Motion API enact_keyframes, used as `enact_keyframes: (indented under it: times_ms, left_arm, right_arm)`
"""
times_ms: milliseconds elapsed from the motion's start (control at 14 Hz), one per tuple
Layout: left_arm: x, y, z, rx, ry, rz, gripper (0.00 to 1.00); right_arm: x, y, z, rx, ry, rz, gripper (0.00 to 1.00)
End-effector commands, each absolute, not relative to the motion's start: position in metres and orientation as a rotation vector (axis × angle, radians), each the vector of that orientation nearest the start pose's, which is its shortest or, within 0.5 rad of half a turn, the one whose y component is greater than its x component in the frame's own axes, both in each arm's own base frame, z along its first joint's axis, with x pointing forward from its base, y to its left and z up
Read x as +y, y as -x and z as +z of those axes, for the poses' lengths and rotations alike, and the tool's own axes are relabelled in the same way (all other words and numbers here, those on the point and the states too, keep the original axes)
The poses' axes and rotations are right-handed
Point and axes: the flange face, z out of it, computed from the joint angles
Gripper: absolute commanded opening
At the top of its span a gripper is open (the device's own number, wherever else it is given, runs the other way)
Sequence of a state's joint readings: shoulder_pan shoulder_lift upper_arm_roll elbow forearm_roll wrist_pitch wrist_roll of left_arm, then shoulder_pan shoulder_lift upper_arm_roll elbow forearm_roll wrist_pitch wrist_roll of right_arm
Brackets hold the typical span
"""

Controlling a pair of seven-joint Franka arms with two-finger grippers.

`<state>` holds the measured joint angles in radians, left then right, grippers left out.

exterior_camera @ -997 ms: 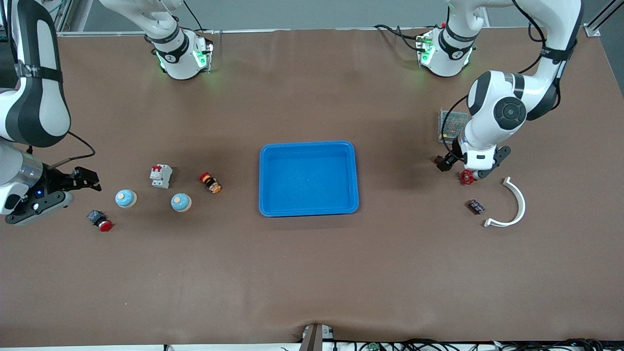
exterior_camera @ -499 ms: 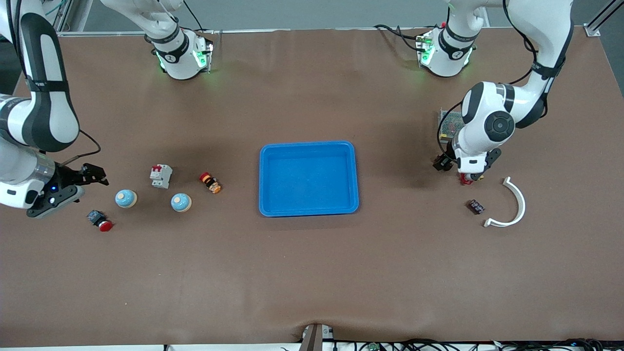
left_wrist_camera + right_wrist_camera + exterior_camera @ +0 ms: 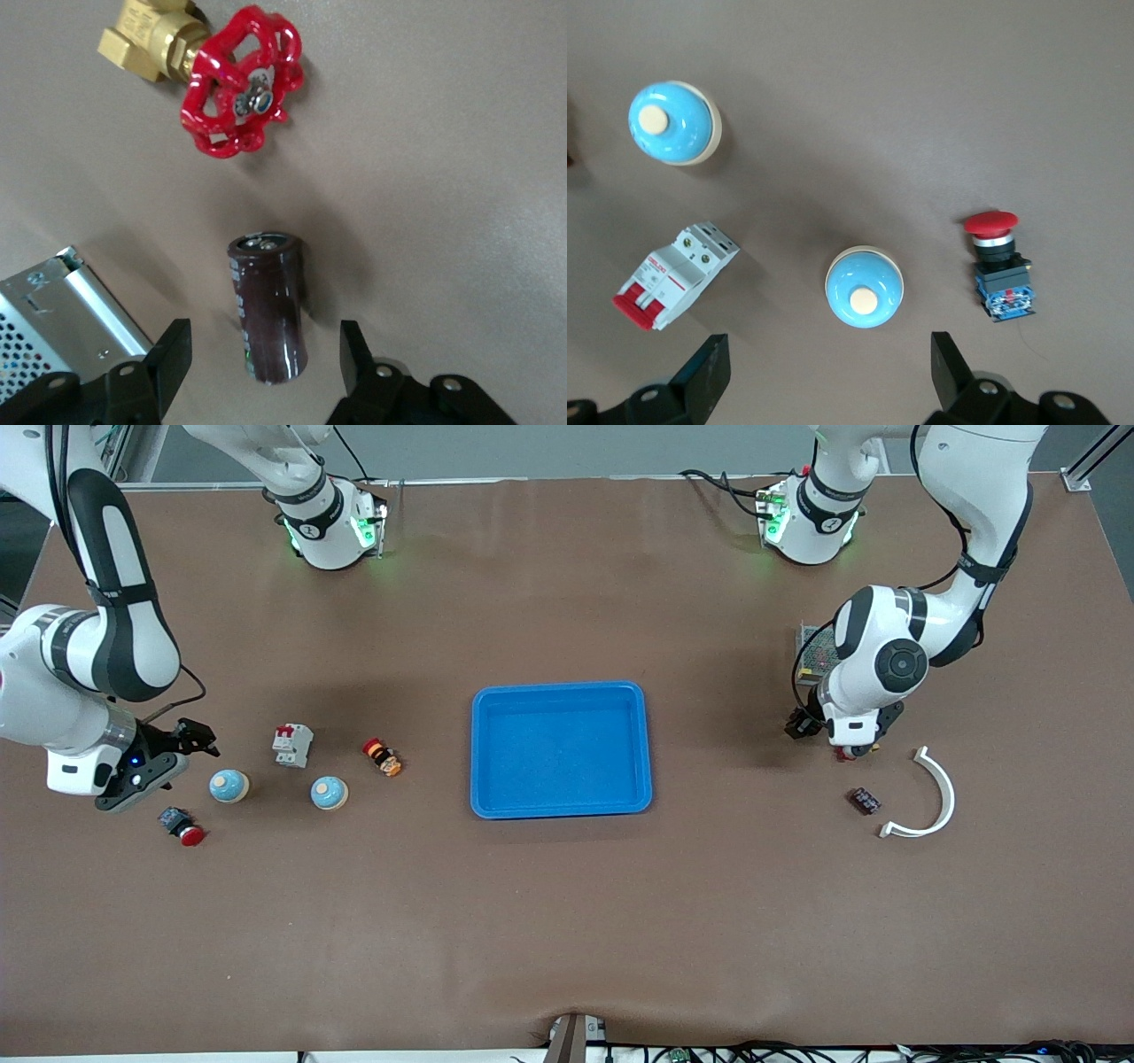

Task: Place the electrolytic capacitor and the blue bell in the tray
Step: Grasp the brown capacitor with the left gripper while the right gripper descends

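The dark brown electrolytic capacitor (image 3: pixel 268 305) lies on the table between a red valve and a mesh box; the left arm hides it in the front view. My left gripper (image 3: pixel 802 724) hangs just over it, open, with a finger on each side (image 3: pixel 263 343). Two blue bells stand toward the right arm's end: one (image 3: pixel 229 785) (image 3: pixel 865 288) just ahead of my open, empty right gripper (image 3: pixel 190 738) (image 3: pixel 828 356), the other (image 3: pixel 329 793) (image 3: pixel 671 122) nearer the tray. The bright-blue tray (image 3: pixel 561 689) sits mid-table and holds nothing.
A white circuit breaker (image 3: pixel 292 744), a red-capped push button (image 3: pixel 182 825) and a red-orange switch (image 3: pixel 383 757) lie around the bells. By the left gripper are the red valve (image 3: pixel 244 84), the grey mesh box (image 3: pixel 817 648), a small dark part (image 3: pixel 866 801) and a white curved piece (image 3: pixel 930 797).
My right gripper has moved in toward the nearest blue bell. My left arm has shifted slightly over the capacitor and now covers most of the red valve in the front view.
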<state>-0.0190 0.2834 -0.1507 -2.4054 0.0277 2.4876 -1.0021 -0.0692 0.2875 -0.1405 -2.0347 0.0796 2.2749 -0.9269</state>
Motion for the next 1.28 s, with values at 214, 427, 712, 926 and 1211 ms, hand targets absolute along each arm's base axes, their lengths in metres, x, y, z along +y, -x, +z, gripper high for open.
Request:
enact_keyframes:
  times_ms: [214,427,712,926,1211]
  left_arm:
    - [-0.084,-0.471,0.176,-1.216,2.797,0.253,0.38]
    - [-0.085,-0.478,0.183,-1.204,2.814,0.226,0.00]
    - [-0.096,-0.493,0.209,-1.190,2.853,0.155,0.00]
    - [-0.110,-0.524,0.245,-1.166,2.833,0.196,0.00]
    - [-0.136,-0.554,0.296,-1.126,2.818,0.227,0.00]
  right_arm:
    - [-0.138,-0.573,0.257,-1.180,2.853,0.068,1.00]
    - [-0.147,-0.571,0.242,-1.244,2.832,0.064,1.00]
    - [-0.152,-0.562,0.227,-1.242,2.828,0.077,1.00]
    - [-0.147,-0.559,0.221,-1.258,2.840,0.050,1.00]
    - [-0.135,-0.565,0.214,-1.270,2.849,0.026,1.00]
